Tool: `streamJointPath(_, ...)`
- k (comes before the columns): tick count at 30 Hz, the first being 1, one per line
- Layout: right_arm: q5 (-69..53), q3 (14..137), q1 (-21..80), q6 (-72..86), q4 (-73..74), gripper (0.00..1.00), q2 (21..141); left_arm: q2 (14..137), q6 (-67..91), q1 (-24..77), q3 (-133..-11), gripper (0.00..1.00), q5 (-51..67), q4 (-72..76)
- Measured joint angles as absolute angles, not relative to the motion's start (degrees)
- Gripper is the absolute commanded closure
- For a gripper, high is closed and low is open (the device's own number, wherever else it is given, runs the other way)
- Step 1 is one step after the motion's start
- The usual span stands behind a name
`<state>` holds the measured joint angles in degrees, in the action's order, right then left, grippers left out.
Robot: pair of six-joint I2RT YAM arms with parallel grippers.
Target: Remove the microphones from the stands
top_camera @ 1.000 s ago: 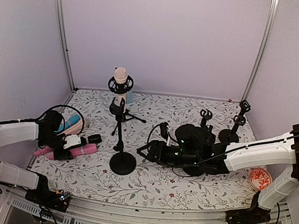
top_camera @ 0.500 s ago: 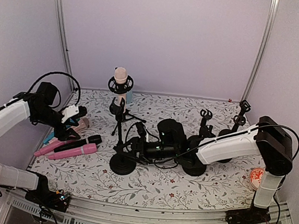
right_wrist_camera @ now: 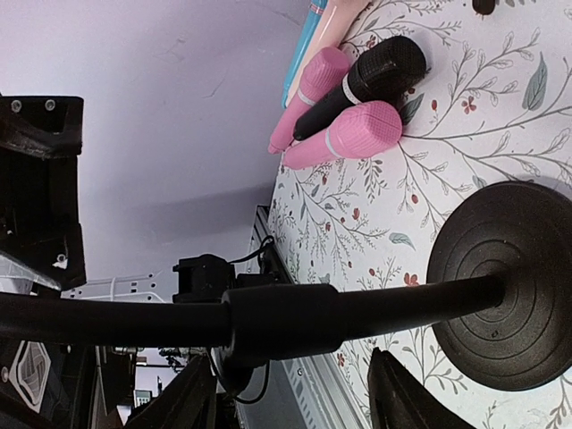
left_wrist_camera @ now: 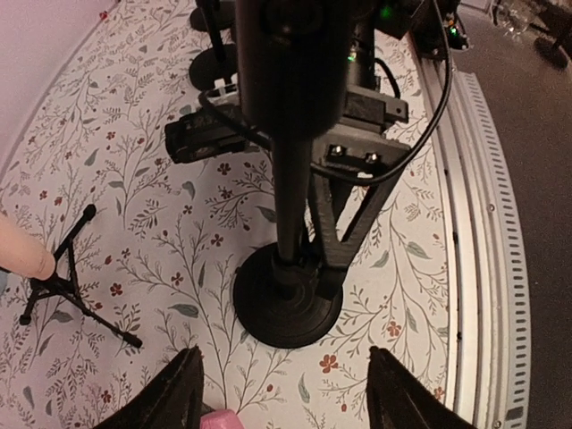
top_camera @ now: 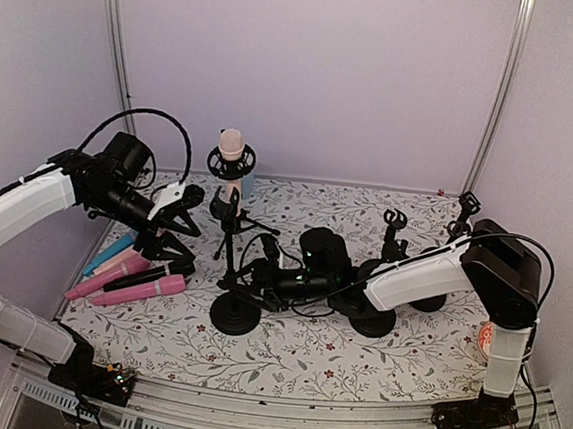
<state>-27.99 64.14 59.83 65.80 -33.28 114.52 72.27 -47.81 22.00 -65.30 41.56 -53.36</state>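
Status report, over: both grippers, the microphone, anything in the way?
Left gripper open, high beside round-base stand. Right gripper open, low at its pole. Pale-headed microphone on tripod stand, untouched. Loose microphones lie left, not blocking.

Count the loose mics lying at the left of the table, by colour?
Pink handheld microphones: 2
Black handheld microphone: 1
Blue handheld microphone: 1
Peach handheld microphone: 1
Total: 5
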Motion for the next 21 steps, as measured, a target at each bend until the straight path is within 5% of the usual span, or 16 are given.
streamJointPath(15, -29.6, 68.5, 56.1, 63.8, -32.1, 0.45, 116.1, 79.4, -40.0, 29.6, -74.1, 0.39, 47.3, -47.1)
streamJointPath(21, -30.3, 72.2, 54.8, 62.3, -30.2, 0.46, 117.6, 80.0, -38.1, 29.8, -74.1, 0.48, 48.0, -45.8)
